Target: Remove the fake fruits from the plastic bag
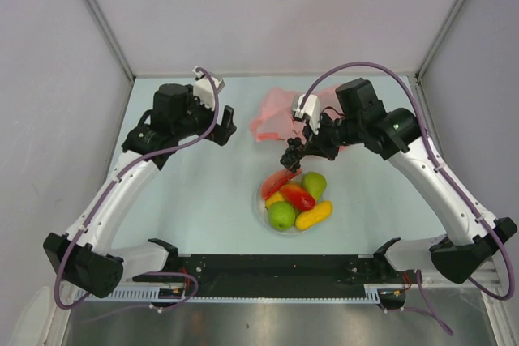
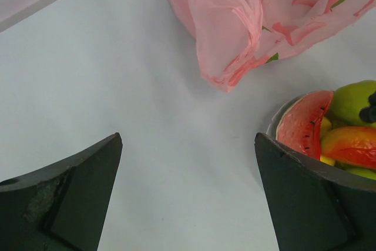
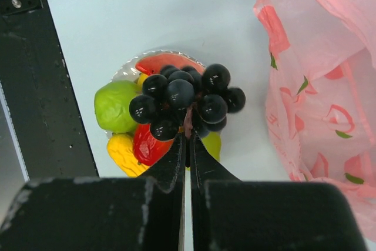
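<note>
left arm (image 1: pixel 122 184): rises from the near-left corner; bends inward over the far left of the table (image 1: pixel 203 208)
left gripper (image 1: pixel 229 125): jaws spread wide, nothing between them; hangs over bare table, left of the bag and apart from the plate; in the wrist view its dark fingers (image 2: pixel 76 204) frame only pale surface
plastic bag (image 1: pixel 272 115): thin, pink, crumpled, printed with red and green marks; lies on the far middle of the table, just beyond the plate, not touching it; whether anything is inside cannot be told
white plate (image 1: pixel 261 210): centre of the table, nearer than the bag; carries the fruits already out
yellow lemon-like fruit (image 1: pixel 274 198): left side of the plate; partly covered by the red piece
watermelon slice (image 1: pixel 277 180): stands on edge at the plate's far-left rim
green apple (image 1: pixel 281 215): near-left of the plate
red piece (image 1: pixel 298 197): middle of the pile, on top
orange-yellow oblong fruit (image 1: pixel 314 215): near-right, lying along the rim
green pear-like fruit (image 1: pixel 315 185): far-right of the plate
grape bunch (image 3: pixel 182 101): dark purple, glossy; off the table, hanging over the far part of the plate, between pile and bag; contact with the fruit below cannot be told
right gripper (image 3: pixel 189 139): jaws nearly together, pinching one end of the grape bunch; points down toward the plate
right arm (image 1: pixel 438 176): comes from the near-right corner; reaches inward beside the bag's right edge
</note>
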Robot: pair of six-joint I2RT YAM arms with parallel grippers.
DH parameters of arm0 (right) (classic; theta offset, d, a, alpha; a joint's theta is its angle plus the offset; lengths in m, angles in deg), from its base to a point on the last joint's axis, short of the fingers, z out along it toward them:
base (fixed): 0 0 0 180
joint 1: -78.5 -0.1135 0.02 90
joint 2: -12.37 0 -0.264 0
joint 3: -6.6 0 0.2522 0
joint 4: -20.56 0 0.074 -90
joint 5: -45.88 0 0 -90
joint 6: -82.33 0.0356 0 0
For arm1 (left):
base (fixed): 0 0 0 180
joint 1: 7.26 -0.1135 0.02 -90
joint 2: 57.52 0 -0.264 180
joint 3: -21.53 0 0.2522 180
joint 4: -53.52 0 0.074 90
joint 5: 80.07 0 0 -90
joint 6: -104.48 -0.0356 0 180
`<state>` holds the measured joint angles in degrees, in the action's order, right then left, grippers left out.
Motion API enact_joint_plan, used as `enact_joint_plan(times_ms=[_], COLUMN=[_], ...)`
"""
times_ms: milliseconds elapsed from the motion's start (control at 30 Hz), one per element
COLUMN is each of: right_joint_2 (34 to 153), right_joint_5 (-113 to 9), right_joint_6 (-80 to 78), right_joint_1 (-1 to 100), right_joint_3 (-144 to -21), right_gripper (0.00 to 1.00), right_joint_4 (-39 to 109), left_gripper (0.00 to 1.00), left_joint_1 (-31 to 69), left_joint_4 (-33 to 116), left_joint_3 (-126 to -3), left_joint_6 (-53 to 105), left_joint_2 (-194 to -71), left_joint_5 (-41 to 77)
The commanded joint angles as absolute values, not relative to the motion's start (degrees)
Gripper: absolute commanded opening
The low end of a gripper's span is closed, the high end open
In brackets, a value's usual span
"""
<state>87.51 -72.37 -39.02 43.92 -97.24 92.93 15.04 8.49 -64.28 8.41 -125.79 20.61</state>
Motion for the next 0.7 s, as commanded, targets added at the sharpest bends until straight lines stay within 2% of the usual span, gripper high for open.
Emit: enact_joint_plan(times_ms=[0, 400, 667], right_joint_2=[86.2, 83.48, 84.35], right_joint_5=[-70.58, -72.25, -69.61], right_joint_6=[-40.45, -40.63, -43.08], right_joint_1=[43.79, 43.7, 39.93], right_joint_3=[-95.41, -89.52, -87.58], right_gripper=[0.0, 0.0, 0.0], right_joint_4=[90.92, 90.48, 90.13], left_gripper=[1.0, 1.0, 1.0], left_joint_1=[14.53, 14.0, 13.65], left_joint_4=[10.23, 10.49, 10.4], left_joint_3=[-62.99, -60.87, -60.43], left_joint_6=[10.52, 10.08, 9.29], left_joint_2=[-124.59, -125.81, -125.82], left_joint_5=[23.11, 22.94, 23.2])
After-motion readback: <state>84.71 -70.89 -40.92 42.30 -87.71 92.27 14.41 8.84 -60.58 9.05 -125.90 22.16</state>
